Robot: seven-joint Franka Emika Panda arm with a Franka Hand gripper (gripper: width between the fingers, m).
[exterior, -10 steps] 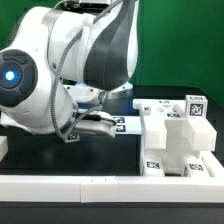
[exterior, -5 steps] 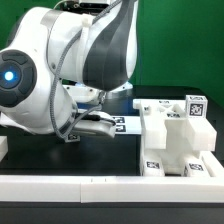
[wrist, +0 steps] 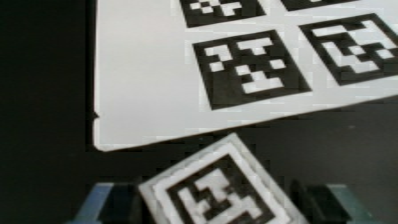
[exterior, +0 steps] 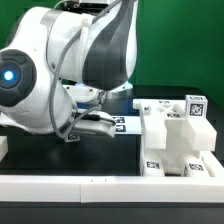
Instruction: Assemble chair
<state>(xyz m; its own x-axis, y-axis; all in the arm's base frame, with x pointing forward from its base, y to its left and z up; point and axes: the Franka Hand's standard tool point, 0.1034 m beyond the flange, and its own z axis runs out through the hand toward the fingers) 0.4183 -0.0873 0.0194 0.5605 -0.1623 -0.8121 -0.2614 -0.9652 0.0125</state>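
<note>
The partly built white chair (exterior: pixel 176 140), blocks with black-and-white tags, stands at the exterior view's right. My gripper (exterior: pixel 97 124) is low over the black table, just left of the chair, half hidden by the arm. In the wrist view my gripper (wrist: pixel 217 203) has a white chair part with a tag (wrist: pixel 214 185) between its dark fingers (wrist: pixel 103 202). The part lies turned like a diamond. It fills most of the gap between the fingers and shows just below the marker board's lower edge.
The marker board (wrist: pixel 151 85) with several tags lies under and beyond the gripper; it also shows beside the chair (exterior: pixel 128 124). A white rail (exterior: pixel 110 184) runs along the table's front. The bulky arm (exterior: pixel 60 60) fills the exterior view's left.
</note>
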